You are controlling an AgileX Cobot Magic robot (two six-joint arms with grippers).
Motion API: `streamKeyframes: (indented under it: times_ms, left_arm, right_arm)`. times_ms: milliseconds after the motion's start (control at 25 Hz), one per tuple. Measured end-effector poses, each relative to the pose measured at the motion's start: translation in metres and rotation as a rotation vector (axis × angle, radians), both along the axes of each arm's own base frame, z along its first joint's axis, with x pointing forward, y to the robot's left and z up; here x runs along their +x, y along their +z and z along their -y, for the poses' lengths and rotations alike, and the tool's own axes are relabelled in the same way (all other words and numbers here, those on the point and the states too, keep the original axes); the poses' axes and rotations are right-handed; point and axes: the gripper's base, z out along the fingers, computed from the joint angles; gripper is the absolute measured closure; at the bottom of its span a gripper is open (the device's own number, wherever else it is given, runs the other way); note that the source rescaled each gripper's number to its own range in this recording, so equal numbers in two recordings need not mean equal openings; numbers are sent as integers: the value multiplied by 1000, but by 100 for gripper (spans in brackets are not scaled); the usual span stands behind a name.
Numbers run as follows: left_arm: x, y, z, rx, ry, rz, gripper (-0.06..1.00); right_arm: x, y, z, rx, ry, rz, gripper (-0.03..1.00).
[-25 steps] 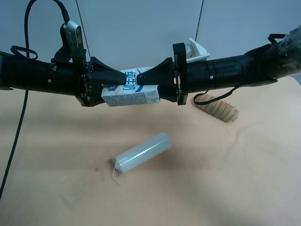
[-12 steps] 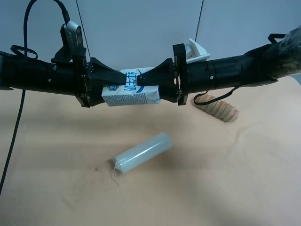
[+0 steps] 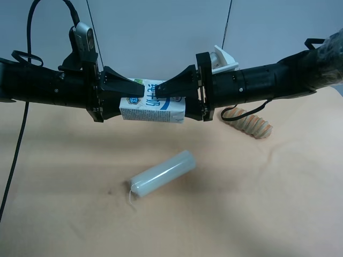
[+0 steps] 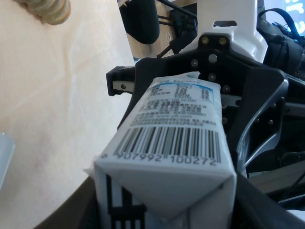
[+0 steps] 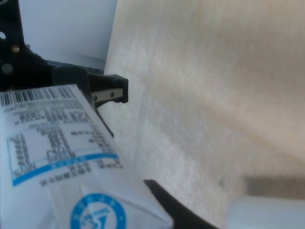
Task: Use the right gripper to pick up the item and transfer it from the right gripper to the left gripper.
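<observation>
While aloft, left hand (image 3: 134, 99) around carton (image 3: 156, 108)

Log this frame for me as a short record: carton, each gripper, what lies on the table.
milk carton: in the air, roughly level, between both grippers
left gripper: shut on one end of the carton
right gripper: jaws around the other end, grip unclear
table: pale green cylinder and ridged orange-brown roll lie on it, untouched
handover: midway
</observation>
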Motion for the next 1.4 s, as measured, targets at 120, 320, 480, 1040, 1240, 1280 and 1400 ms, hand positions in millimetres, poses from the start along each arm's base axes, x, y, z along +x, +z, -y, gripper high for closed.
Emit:
streamKeyframes:
  times_ms: [120,320,480,1040,1240,1280,1400]
  left_arm:
    - [0,0,0,0,0,0,89]
    - [0,0,0,0,0,0,89]
    - [0,0,0,-1,-1,0,89]
    - [0,0,0,4,-1,0,90]
    - [0,-1,0,8,-5,1,90]
    - [-1,-1,0,8,-6,1,90]
    - [0,-2,0,18,-3,-1,93]
  right_arm:
    - [0,0,0,0,0,0,70]
    - [0,0,0,0,0,0,70]
    - [0,0,0,0,0,0,70]
    - [0,0,0,-2,2,0,61]
    - [-2,-2,0,-20,22,5,61]
    - [-3,-3,0,-29,33,6,60]
    - [-6,-5,1,-61,73,6,46]
